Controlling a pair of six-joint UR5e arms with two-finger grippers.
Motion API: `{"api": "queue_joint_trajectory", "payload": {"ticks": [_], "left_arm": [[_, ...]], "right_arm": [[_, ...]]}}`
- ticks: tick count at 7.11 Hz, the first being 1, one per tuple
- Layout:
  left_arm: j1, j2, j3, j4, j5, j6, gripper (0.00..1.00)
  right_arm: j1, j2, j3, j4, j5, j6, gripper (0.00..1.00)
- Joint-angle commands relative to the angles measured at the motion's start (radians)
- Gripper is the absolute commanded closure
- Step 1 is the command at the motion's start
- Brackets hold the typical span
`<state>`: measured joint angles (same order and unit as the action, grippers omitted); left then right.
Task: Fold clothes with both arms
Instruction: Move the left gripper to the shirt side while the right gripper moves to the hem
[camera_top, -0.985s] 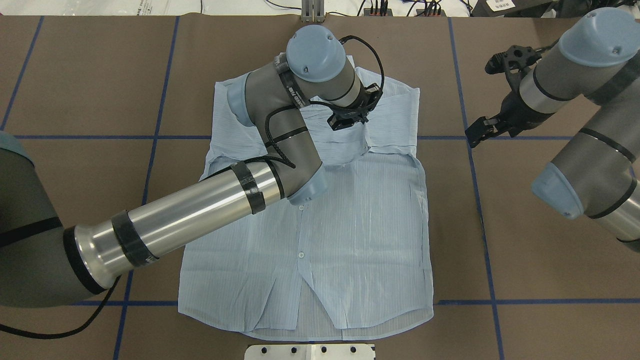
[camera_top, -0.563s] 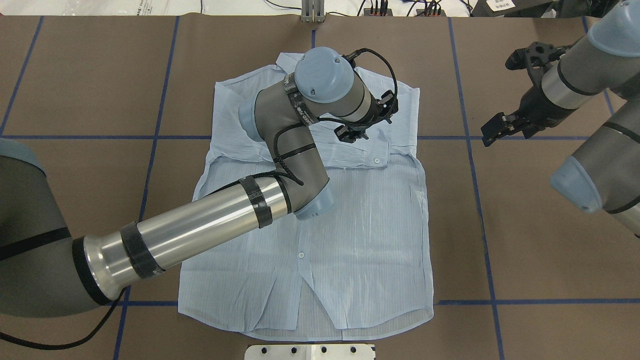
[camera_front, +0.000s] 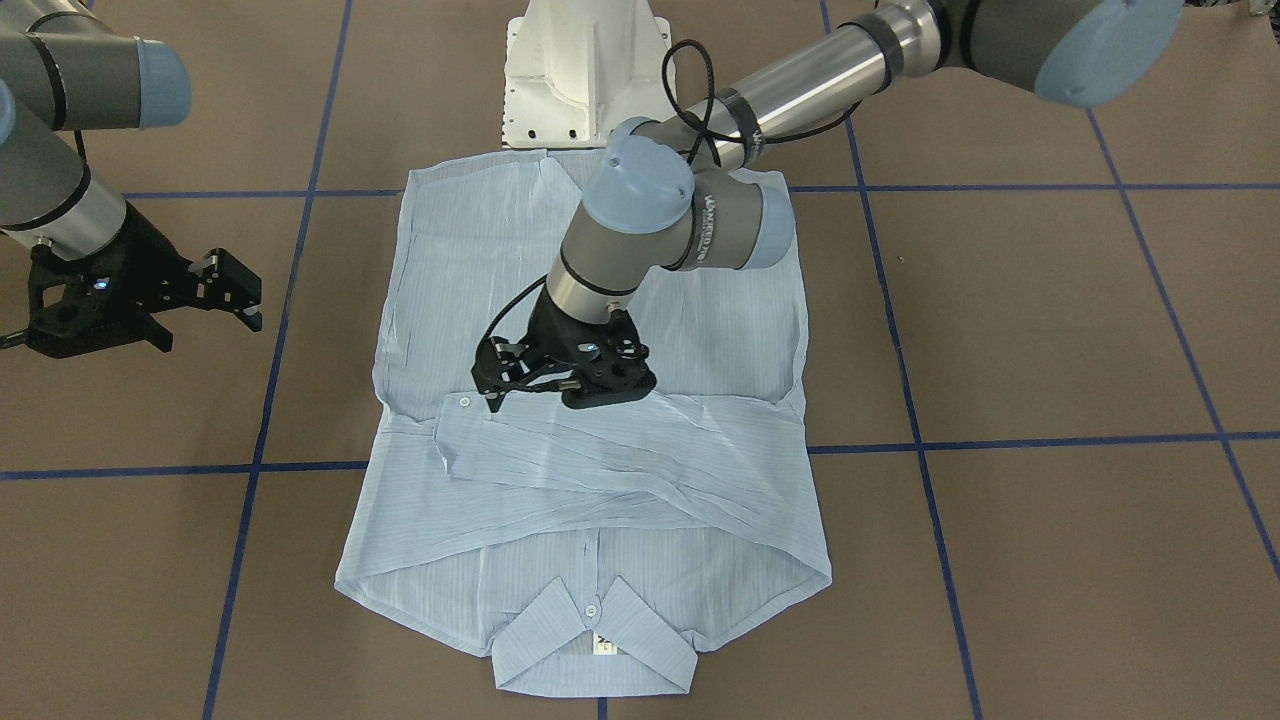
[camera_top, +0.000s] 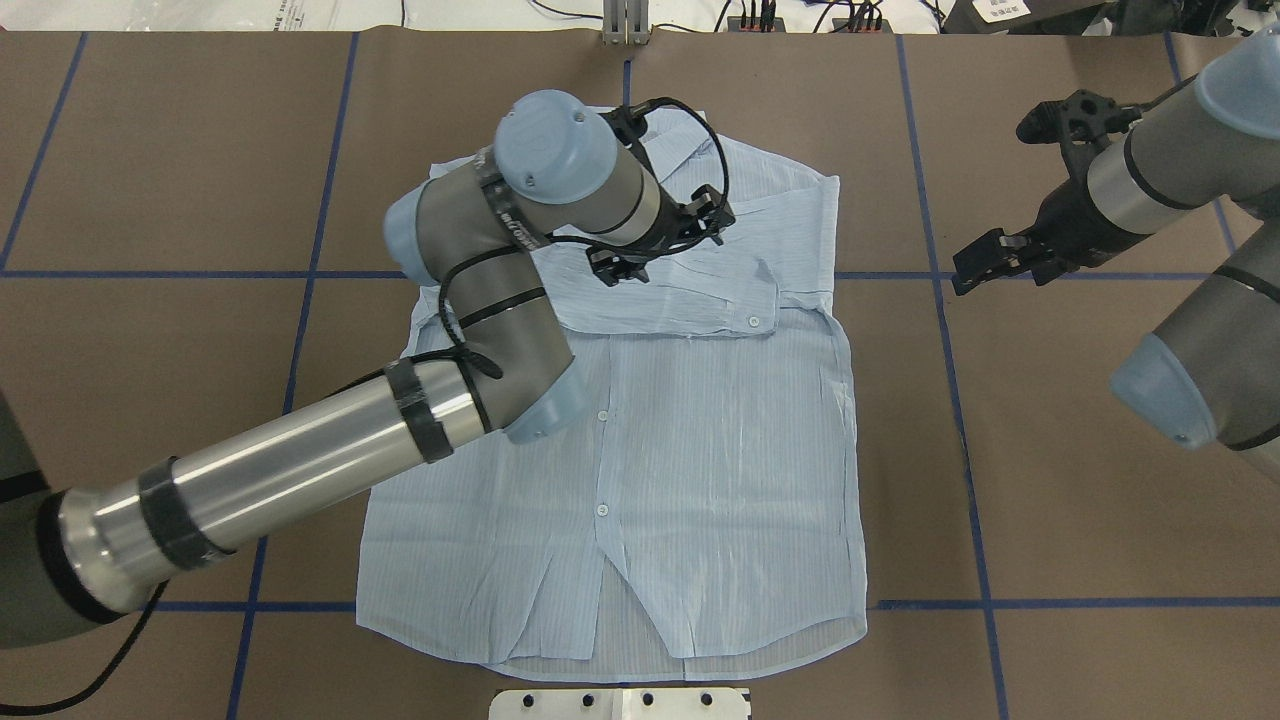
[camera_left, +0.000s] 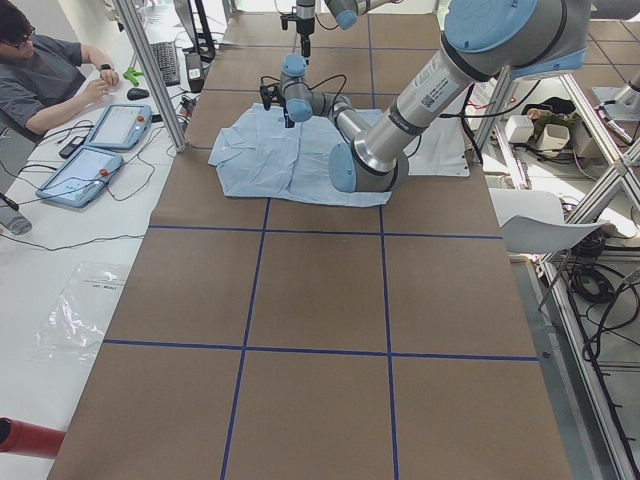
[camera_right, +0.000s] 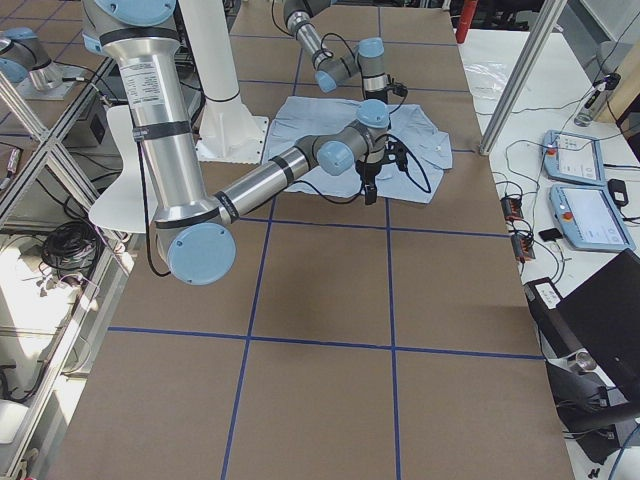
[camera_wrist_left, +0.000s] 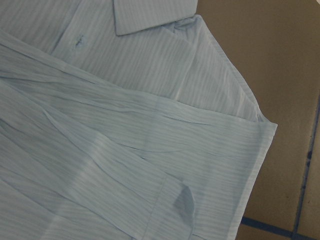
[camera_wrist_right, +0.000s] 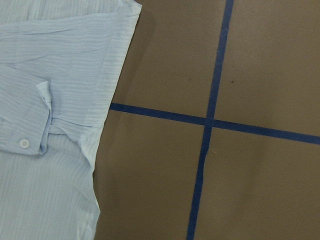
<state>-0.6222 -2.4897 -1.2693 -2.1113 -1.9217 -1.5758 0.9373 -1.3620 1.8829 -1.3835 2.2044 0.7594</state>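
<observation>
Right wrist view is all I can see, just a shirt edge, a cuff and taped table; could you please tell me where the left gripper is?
Observer: The left gripper hangs over the chest of the shirt, beside the folded sleeve, jaws open and empty.
Operator: Thank you. How far does that sleeve run?
Observer: It lies right across the chest, from the robot's left side over to the cuff you see.
Operator: And where is the collar, please?
Observer: The collar lies flat at the edge farthest from the robot.
</observation>
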Motion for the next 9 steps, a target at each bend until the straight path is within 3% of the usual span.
{"api": "queue_joint_trajectory", "payload": {"ticks": [1,3,4,5,7,9], "left_arm": [[-0.034,0.24,-0.334,0.15,-0.043,0.127,0.0],[-0.042,0.37,-0.538,0.32,-0.043,0.248,0.0],[-0.042,0.487,-0.661,0.341,-0.043,0.281,0.0],[-0.042,0.547,-0.714,0.341,-0.046,0.283,0.0],[-0.042,0.554,-0.717,0.341,-0.045,0.283,0.0],[-0.039,0.552,-0.717,0.341,-0.045,0.278,0.0]], "right_arm": [[-0.133,-0.032,0.034,0.115,-0.065,0.179,0.0],[-0.329,-0.064,0.126,0.115,-0.24,0.366,0.0],[-0.451,-0.068,0.151,0.113,-0.355,0.476,0.0],[-0.573,-0.069,0.162,0.109,-0.473,0.559,0.0],[-0.734,-0.081,0.163,0.1,-0.604,0.668,0.0],[-0.758,-0.147,0.206,0.069,-0.606,0.679,0.02]]}}
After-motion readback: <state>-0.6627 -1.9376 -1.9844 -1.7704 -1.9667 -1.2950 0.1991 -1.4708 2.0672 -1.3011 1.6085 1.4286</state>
